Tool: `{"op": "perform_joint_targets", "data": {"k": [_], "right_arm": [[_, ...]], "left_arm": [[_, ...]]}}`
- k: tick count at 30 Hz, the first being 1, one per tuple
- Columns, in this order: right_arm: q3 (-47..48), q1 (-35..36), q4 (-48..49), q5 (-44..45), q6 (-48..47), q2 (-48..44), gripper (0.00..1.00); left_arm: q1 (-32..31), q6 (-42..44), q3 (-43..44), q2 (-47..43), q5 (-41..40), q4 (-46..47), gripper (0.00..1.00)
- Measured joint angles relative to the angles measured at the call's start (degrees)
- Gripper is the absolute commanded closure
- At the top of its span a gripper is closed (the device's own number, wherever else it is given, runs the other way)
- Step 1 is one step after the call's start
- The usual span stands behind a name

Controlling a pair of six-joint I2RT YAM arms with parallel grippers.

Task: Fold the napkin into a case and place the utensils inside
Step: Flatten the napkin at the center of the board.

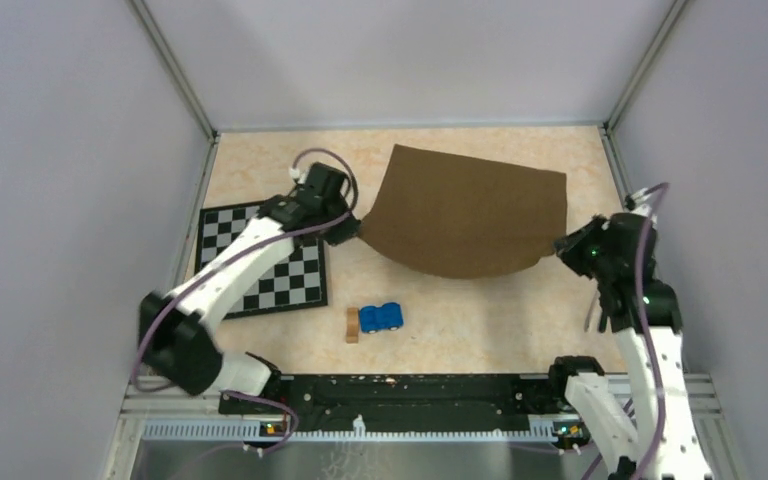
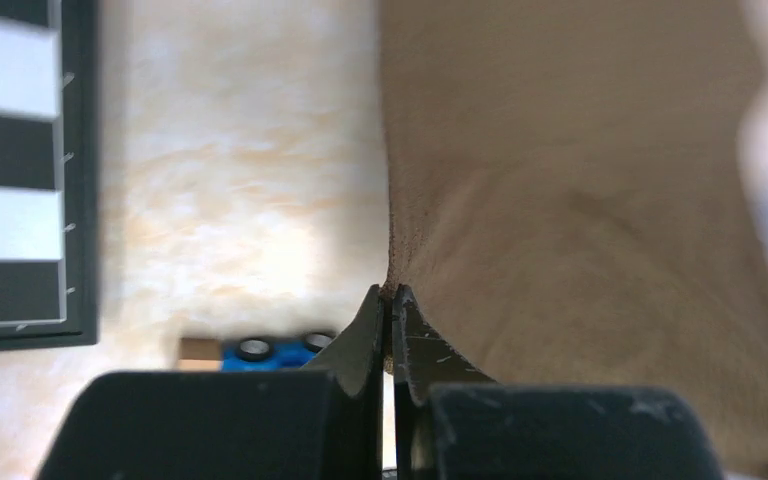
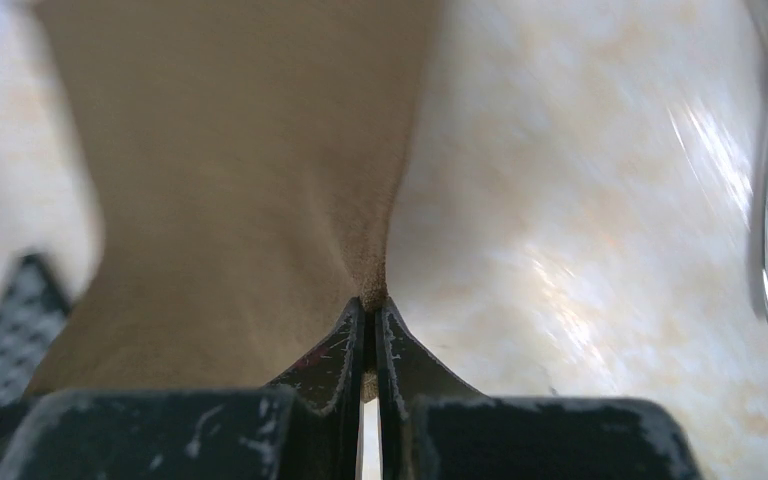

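The left gripper [image 1: 348,231] clamped the 8 o'clock corner of the brown napkin [image 1: 470,210], the right gripper [image 1: 563,246] its 4 o'clock corner, cloth sagging between them toward 6 o'clock.

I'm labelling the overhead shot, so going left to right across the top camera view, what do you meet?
checkered mat → wooden block → blue toy car → napkin → right tool, shut on the napkin's right near corner. The left tool is left out, as it sits in line with the block.
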Motion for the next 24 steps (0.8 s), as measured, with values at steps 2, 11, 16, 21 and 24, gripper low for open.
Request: {"op": "perform_joint_targets", "data": {"k": [2,11,16,21,24], "right_arm": [[5.51,0.02,0.0,-2.82,-2.47,-6.19,1.0],[21.16,0.0,5.97,-5.99,-5.27,-20.44,1.0],[24.35,0.0,9.2,1.73,-5.09,-9.6,1.0],[24.65,0.0,17.09,8.48,-5.44,8.55,1.0],[24.61,-0.61,20.96,10.91,-6.4,19.3,1.0]], "left_arm": [[0.02,4.37,-0.28,-10.01,2.93,3.3,1.0],[0.04,18.45,1.33,-40.09,6.86,24.74,1.0],[0.09,24.15,11.26,-29.31,2.23,32.5,1.0],[1.77,26.69,23.43,-7.87,1.27,38.36,1.0],[4.39,26.45,30.56,5.84,4.02,39.52,1.0]]}}
